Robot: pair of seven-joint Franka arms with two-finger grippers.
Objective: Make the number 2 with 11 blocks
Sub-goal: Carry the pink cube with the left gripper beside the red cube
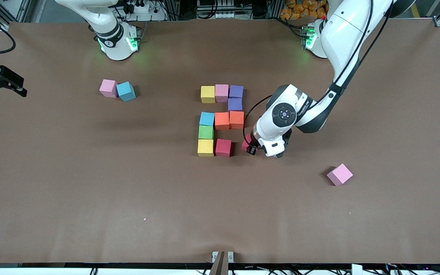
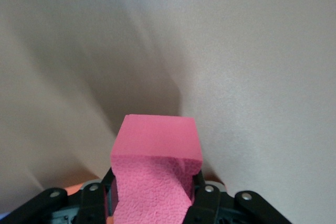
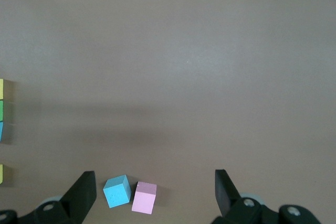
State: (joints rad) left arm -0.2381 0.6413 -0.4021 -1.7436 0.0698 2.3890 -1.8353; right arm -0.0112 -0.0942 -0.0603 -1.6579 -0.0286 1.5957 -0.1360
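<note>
The left gripper [image 1: 251, 147], on the arm reaching from its base down to the table's middle, is clamped on a red matte foam cube [image 2: 156, 174] with a pebbled face and sharp edges. In the front view only a sliver of this cube shows past the white wrist, just beside the unfinished digit on the side toward the left arm's end of the table, level with the digit's nearest row.

That blocky number 2 of small matte cubes [image 1: 221, 120] lies on the brown, cloth-like table cover [image 1: 90, 198]: a yellow, a pink and a purple cube in the farthest row, a second purple under it, then blue and two orange, then green, then yellow and a red cube [image 1: 223, 148] nearest the camera.

Three loose foam cubes lie apart: a pink one [image 1: 108, 88] touching a blue one [image 1: 126, 91] near the right arm's base, and a tilted pink one [image 1: 340, 174] toward the left arm's end.

The right gripper [image 3: 155, 192] waits with jaws wide apart, high up and off to the side of that pink-and-blue pair.
</note>
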